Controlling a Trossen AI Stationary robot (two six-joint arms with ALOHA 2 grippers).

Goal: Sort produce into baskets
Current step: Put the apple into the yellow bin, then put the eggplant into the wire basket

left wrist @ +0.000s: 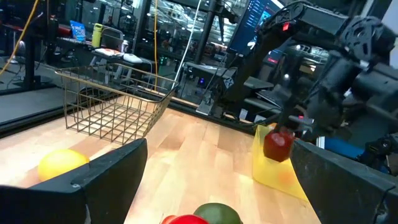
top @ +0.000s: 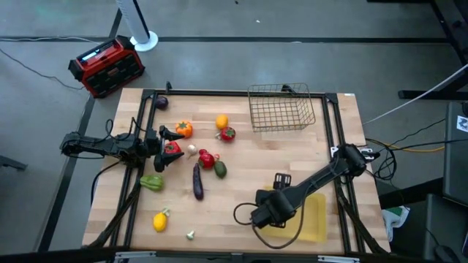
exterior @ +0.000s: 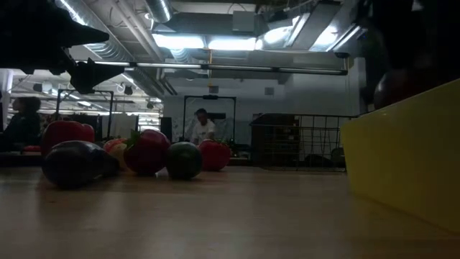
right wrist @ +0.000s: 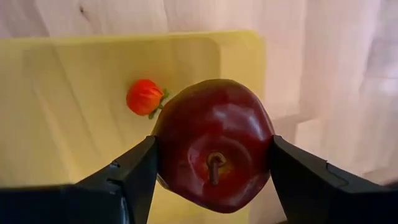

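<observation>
The right gripper (right wrist: pixel 211 165) holds a dark red apple (right wrist: pixel 213 144) between its two fingers, stem end toward the wrist camera, above the translucent yellow tray (right wrist: pixel 74 93). A small red strawberry (right wrist: pixel 145 97) lies on the tray floor below, just beside the apple as the wrist view shows it. From above, the right gripper (top: pixel 265 213) sits at about five o'clock on the wooden table (top: pixel 241 186), over the left end of the yellow tray (top: pixel 316 217).

The left gripper (top: pixel 167 139) hovers at about nine o'clock with its fingers spread wide and nothing between them — its own camera looks out past both dark fingers toward the wire basket (left wrist: pixel 115 102) and the apple (left wrist: pixel 278 145) held over the tray by the other arm.

The wire basket (top: pixel 281 108) stands at about one o'clock, near the table's far edge. The rest of the produce lies loose around the table's centre and left — an orange pepper (top: pixel 183 128), an orange (top: pixel 221 122), a red pepper (top: pixel 172 147), a purple eggplant (top: pixel 197 180), a green pepper (top: pixel 152 182) and a lemon (top: pixel 160 220) toward seven o'clock. A red-and-black box (top: pixel 107 66) sits on the floor beyond the far left corner.
</observation>
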